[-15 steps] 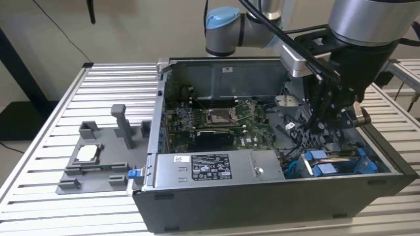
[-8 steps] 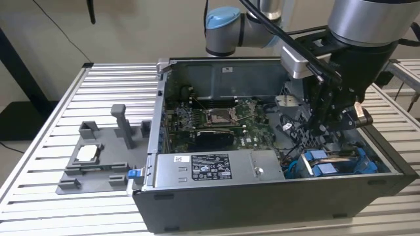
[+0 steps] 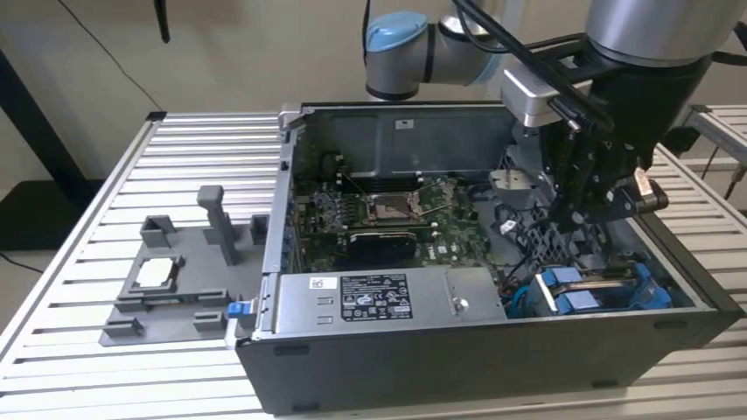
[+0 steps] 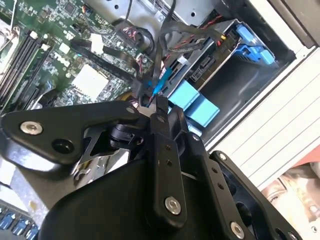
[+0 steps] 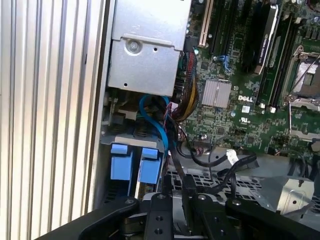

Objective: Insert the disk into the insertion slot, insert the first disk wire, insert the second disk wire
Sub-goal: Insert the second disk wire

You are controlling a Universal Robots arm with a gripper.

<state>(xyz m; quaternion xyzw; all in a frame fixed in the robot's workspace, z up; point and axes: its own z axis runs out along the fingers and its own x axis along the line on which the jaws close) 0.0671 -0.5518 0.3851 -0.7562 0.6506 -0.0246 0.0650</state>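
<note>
Gripper (image 4: 159, 103) is above the open case (image 3: 491, 350), at the drive-bay corner. Fingers are part open, not yet closed on the end of the blue disk wire (image 5: 154, 122), as far as both wrist views let me judge; a blue sliver shows right at the tips in the second wrist view. Disk (image 3: 569, 299) sits in the insertion slot (image 3: 618, 278), blue carrier tabs facing the case interior; how deep it is seated, cannot tell. The wire loops from beside the grey power-supply box (image 5: 145, 45) down past the tabs toward the fingertips. Black cables (image 5: 210, 162) crowd the same gap, just beside the wire. Handling, as judgement: the wire is light, thin and limp, so it gives no push along its length. Only the small plug shell at its end looks stiff enough to grip and steer. The plug plastic is likely slick and narrow, prone to twisting between the pads. The disk's port is probably fragile to a skewed entry. The disk itself is rigid and fairly heavy, best taken by the carrier tabs.
</note>
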